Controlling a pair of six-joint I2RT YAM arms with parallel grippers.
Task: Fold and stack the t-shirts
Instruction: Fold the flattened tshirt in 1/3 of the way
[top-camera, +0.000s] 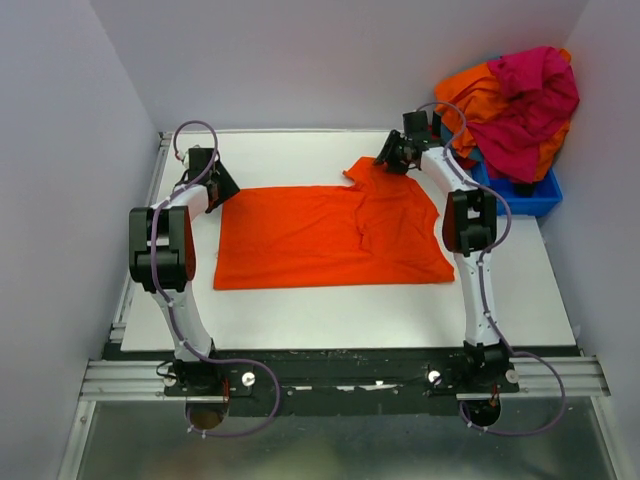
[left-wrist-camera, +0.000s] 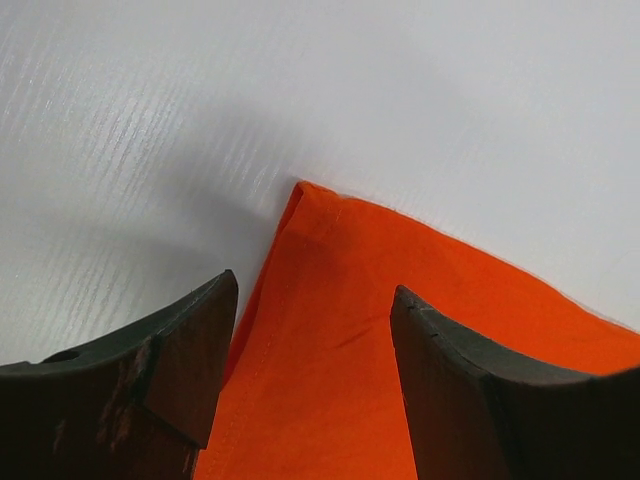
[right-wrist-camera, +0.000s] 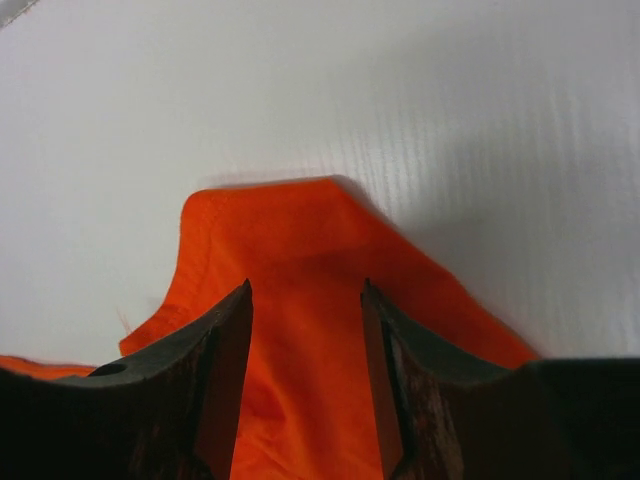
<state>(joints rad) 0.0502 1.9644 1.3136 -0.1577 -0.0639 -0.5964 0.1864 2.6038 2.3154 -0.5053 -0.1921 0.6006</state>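
Note:
A bright orange t-shirt (top-camera: 320, 235) lies spread flat on the white table, with one sleeve sticking out at its far right. My left gripper (top-camera: 222, 190) hovers open over the shirt's far left corner. In the left wrist view that gripper (left-wrist-camera: 316, 284) has its fingers on either side of the hemmed corner (left-wrist-camera: 340, 330), with nothing pinched. My right gripper (top-camera: 385, 160) is at the far sleeve. In the right wrist view it (right-wrist-camera: 307, 285) stands open, and the sleeve's rounded edge (right-wrist-camera: 290, 230) lies between and beyond its fingers.
A blue plastic bin (top-camera: 530, 195) stands at the table's far right, just behind the right arm. A heap of magenta-pink and orange t-shirts (top-camera: 520, 100) is piled in it. White walls close in the table at the back and on both sides.

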